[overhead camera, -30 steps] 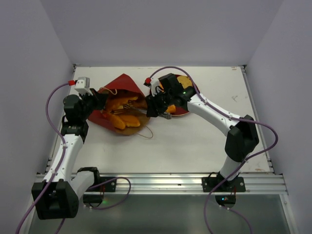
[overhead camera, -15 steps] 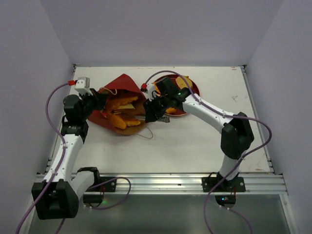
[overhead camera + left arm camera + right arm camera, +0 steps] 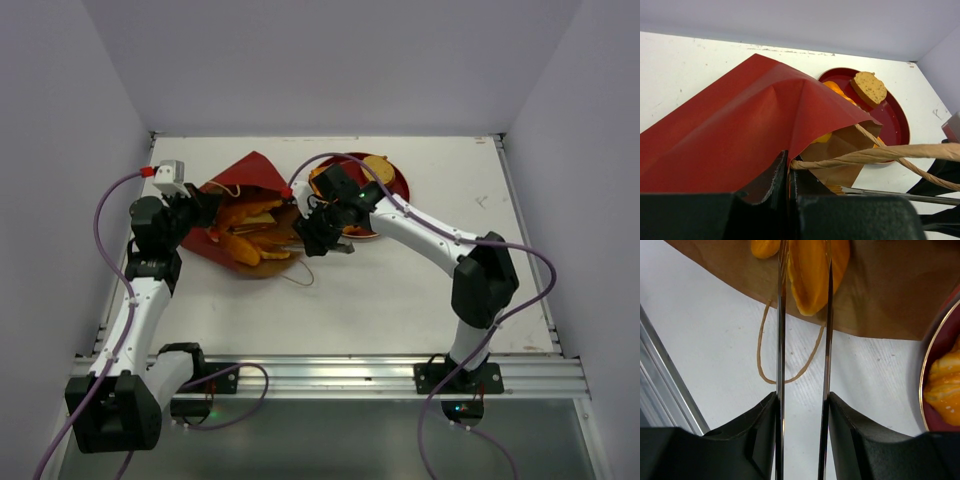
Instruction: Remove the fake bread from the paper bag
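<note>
Right now the right gripper [image 3: 804, 270] holds metal tongs with their arms parted, straddling a long orange piece of the fake bread [image 3: 812, 280] at the mouth of the paper bag [image 3: 245, 172]; whether they press the piece I cannot tell. The left gripper [image 3: 788, 167] is clenched on the bag's red edge beside a cord handle [image 3: 880, 152], and the top panel is tented above it. More bread lies inside on the brown lining. Just beside the bag a dark red plate [image 3: 398, 182] carries a round seeded piece [image 3: 869, 87] and an orange roll [image 3: 945, 385], all on the white table [image 3: 420, 300].
</note>
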Controlling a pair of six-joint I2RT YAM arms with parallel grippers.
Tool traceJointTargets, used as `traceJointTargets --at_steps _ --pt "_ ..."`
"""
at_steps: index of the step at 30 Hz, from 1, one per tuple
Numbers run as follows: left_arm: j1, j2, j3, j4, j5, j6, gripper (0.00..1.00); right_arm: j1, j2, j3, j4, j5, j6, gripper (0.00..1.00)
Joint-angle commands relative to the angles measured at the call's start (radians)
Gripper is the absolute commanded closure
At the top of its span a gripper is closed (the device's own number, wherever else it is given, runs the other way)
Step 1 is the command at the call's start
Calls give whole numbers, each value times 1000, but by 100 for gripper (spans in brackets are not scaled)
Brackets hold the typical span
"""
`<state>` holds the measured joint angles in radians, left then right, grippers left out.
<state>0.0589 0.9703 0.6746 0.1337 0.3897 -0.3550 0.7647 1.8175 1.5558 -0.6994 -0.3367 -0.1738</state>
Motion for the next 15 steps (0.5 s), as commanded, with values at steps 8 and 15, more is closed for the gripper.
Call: traceJointTargets --at_steps 8,15 --pt "9 -21 -4 40 1 22 92 -4 -92 43 -101 88 -174 55" --pt "9 -21 -4 38 2 24 92 -2 -63 64 -135 47 -184 54"
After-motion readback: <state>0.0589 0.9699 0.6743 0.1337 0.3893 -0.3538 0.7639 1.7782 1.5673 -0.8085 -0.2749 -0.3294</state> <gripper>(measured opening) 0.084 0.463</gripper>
